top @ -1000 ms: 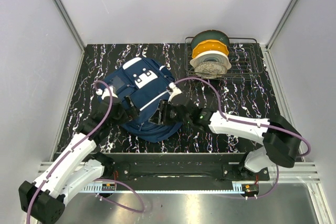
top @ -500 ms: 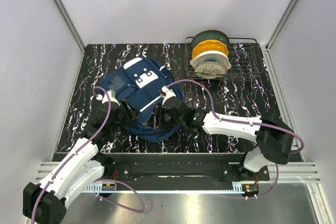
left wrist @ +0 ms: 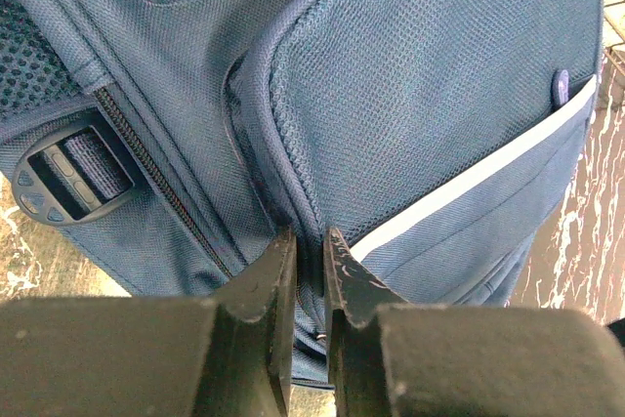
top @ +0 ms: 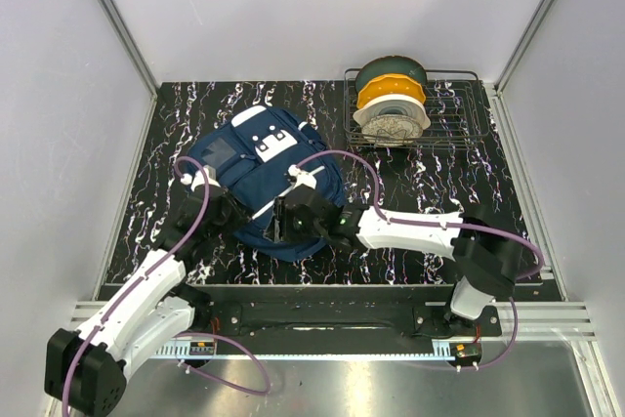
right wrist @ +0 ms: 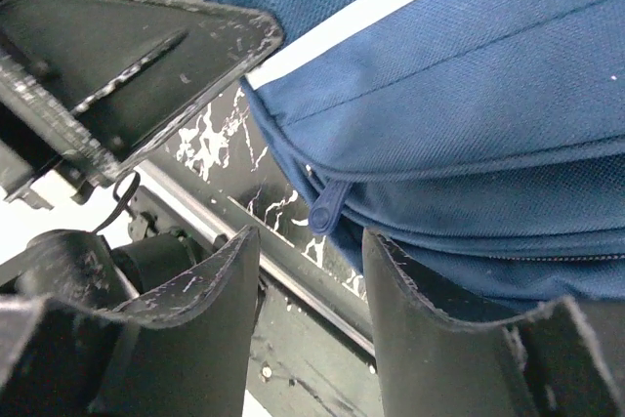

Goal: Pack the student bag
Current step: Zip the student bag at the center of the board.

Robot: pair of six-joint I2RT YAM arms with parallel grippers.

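Note:
The student bag (top: 256,158), navy blue with white stripe trim, lies flat on the black marbled table, left of centre. My left gripper (top: 231,210) sits at its near left side, and in the left wrist view that gripper (left wrist: 310,238) is shut on a fold of bag fabric (left wrist: 420,75) at a pocket seam. My right gripper (top: 283,222) is at the bag's near edge. In the right wrist view the gripper (right wrist: 311,241) stands open, with a blue zipper pull (right wrist: 327,207) hanging from the bag (right wrist: 469,95) just above the gap, untouched.
A wire rack (top: 459,109) at the back right holds stacked dishes (top: 391,104). A plastic strap buckle (left wrist: 68,168) lies on the bag's side. The table's near rail (right wrist: 293,280) runs just below the right fingers. White walls enclose the table.
My left gripper has closed from wide open onto the bag's fabric. The right arm has slid left along the bag's near edge, its jaws unchanged.

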